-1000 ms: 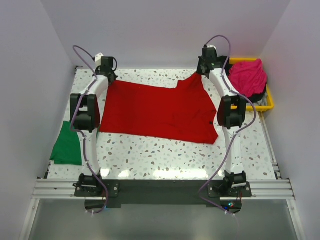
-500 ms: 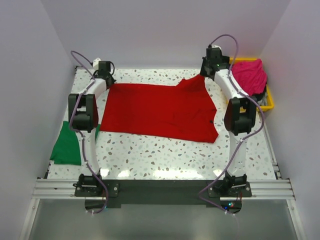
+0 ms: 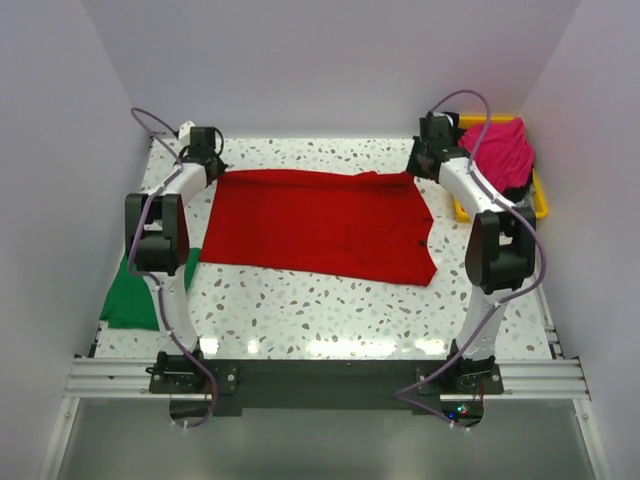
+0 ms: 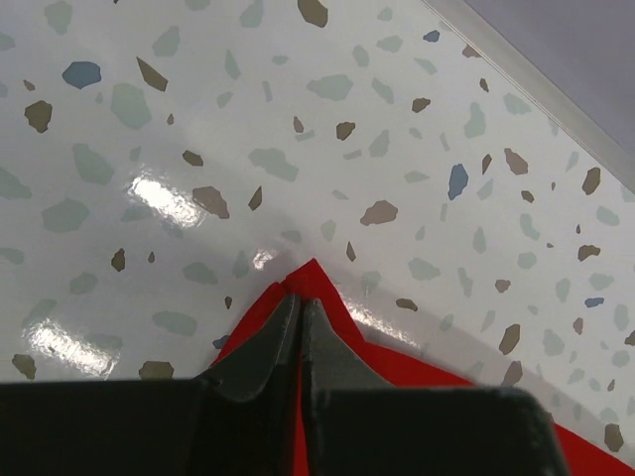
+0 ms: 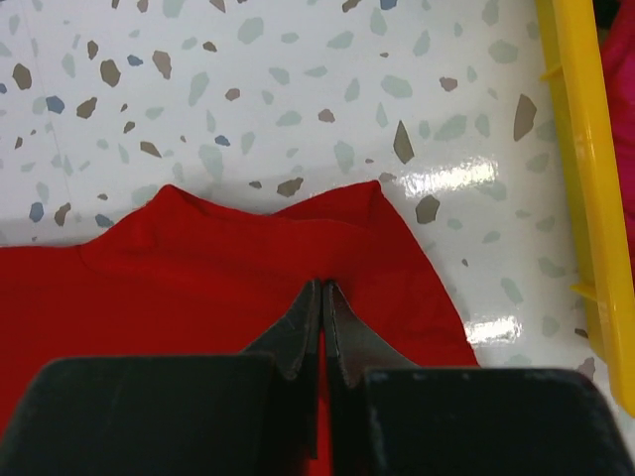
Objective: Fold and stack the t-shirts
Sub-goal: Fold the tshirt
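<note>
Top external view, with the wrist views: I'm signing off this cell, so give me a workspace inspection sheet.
Surface: speckled table, glossy, glare near front edge.
Job's things: red t-shirt spread flat mid-table; green t-shirt at left edge; magenta t-shirt heaped in yellow tray.
Clutter: nothing seen.
Grippers: left gripper shut on red t-shirt's far-left corner; right gripper shut on it near the far-right corner.
Cables: purple cables loop up at the far side.
Surroundings: plain walls on three sides.

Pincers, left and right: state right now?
Left pincer: closed, pinching a far corner of the bright red cloth t-shirt.
Right pincer: closed, pinching that shirt's far right edge.
</note>
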Robot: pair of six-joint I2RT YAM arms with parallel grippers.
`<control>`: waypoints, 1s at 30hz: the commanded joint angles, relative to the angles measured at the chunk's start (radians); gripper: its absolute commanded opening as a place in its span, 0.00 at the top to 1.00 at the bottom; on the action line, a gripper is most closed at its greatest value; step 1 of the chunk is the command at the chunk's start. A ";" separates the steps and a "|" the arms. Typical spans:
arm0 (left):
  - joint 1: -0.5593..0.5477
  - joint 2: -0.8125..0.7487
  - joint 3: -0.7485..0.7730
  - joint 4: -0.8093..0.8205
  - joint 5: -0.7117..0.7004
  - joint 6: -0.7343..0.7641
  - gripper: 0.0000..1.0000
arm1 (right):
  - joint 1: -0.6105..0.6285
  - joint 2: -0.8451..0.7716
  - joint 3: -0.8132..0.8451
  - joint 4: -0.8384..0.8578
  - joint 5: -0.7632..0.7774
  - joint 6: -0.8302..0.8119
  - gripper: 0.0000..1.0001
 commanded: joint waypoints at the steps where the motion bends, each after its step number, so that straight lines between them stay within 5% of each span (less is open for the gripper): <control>1: 0.012 -0.075 -0.032 0.046 0.005 -0.021 1.00 | -0.004 -0.110 -0.073 0.070 -0.008 0.041 1.00; 15: 0.012 -0.210 -0.198 0.039 -0.007 -0.046 1.00 | -0.004 -0.332 -0.382 0.110 -0.044 0.078 1.00; 30: 0.012 -0.270 -0.273 0.013 -0.017 -0.069 1.00 | 0.001 -0.444 -0.529 0.128 -0.099 0.104 1.00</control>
